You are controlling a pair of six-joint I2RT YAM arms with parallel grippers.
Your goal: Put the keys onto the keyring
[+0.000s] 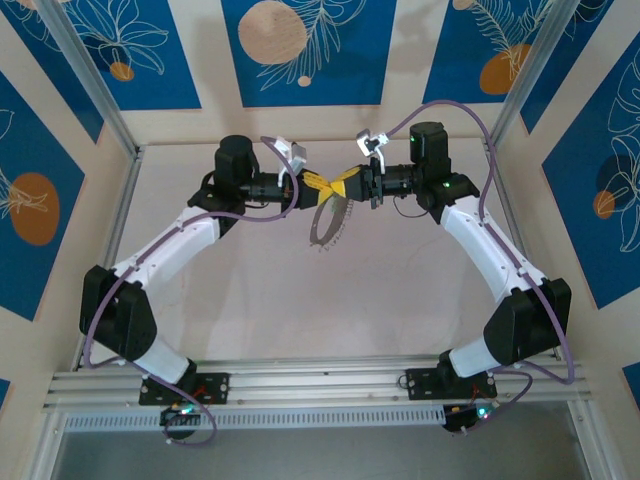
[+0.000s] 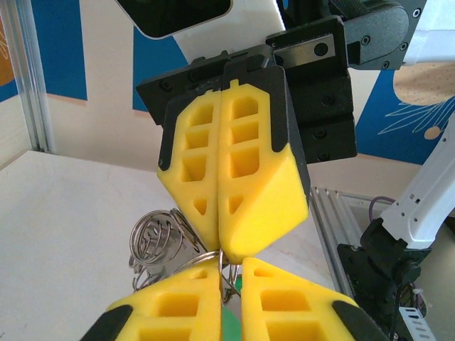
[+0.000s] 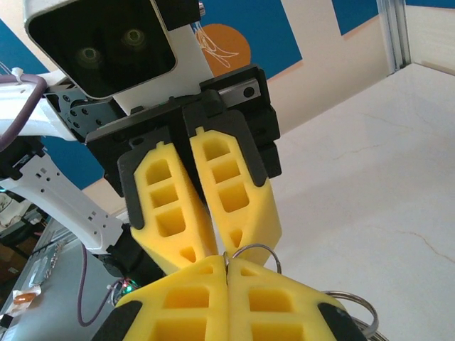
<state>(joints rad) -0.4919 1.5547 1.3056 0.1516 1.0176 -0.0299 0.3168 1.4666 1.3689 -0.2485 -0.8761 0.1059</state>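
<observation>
- The left gripper (image 1: pixel 322 184) has its jaws closed on the key (image 2: pixel 229 323).
- The right gripper (image 1: pixel 347 181) jaws pinch the keyring (image 1: pixel 328 222), which hangs above the table (image 1: pixel 250 300).
- The threading looks unfinished.

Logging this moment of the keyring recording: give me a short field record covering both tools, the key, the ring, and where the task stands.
left tool: shut, with a green sliver of the key between its pads
right tool: shut, with the keyring wire pinched at its tips
tools: tip to tip, raised above the table
keyring: hangs as a floppy loop below the meeting tips
key on ring: cannot tell, the yellow pads hide the joint
</observation>
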